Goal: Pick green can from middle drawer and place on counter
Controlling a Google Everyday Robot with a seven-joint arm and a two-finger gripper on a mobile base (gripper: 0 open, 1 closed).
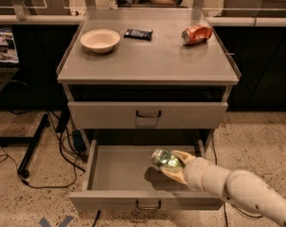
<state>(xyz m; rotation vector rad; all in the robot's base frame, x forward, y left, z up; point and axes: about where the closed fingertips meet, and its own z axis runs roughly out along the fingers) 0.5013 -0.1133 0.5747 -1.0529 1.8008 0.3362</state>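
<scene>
Status: pick looks done, place not started. Call it about a third of the way, my estimate.

- Gripper (173,166) sits over the right part of the open wide shallow grey metal middle drawer (92,167). The pale arm reaches in from lower right.
- Fingers (180,176) are clamped on the small dented green drink can (165,159), one above it and one below.
- The can is tilted, silver end pointing up-left. There's a dark shadow on the drawer floor under it, so I judge it's off the floor. Can't tell whether it's above the side walls.
- The matching grey drawer front (147,115) above is closed.
- The flat grey metal counter surface (147,63) carries three things:
  - pale round bowl (100,40) at back left
  - small dark flat packet (138,33) at back centre
  - orange-red dented can (196,34) on its side at back right
- The front half of the surface has room.

Left to do:
- Bring the can out of the drawer.
- Clear the upper drawer front and the surface's front lip.
- Carry it over the surface, set it down, release.

Watch items:
- The lip overhangs the drawer, so a straight vertical lift likely clips it. Retract outward first.
- The can is dented and gripped at a tilt, so it could shift in the gripper on the way up.
- Keep the drop point well apart from the orange-red can.
</scene>
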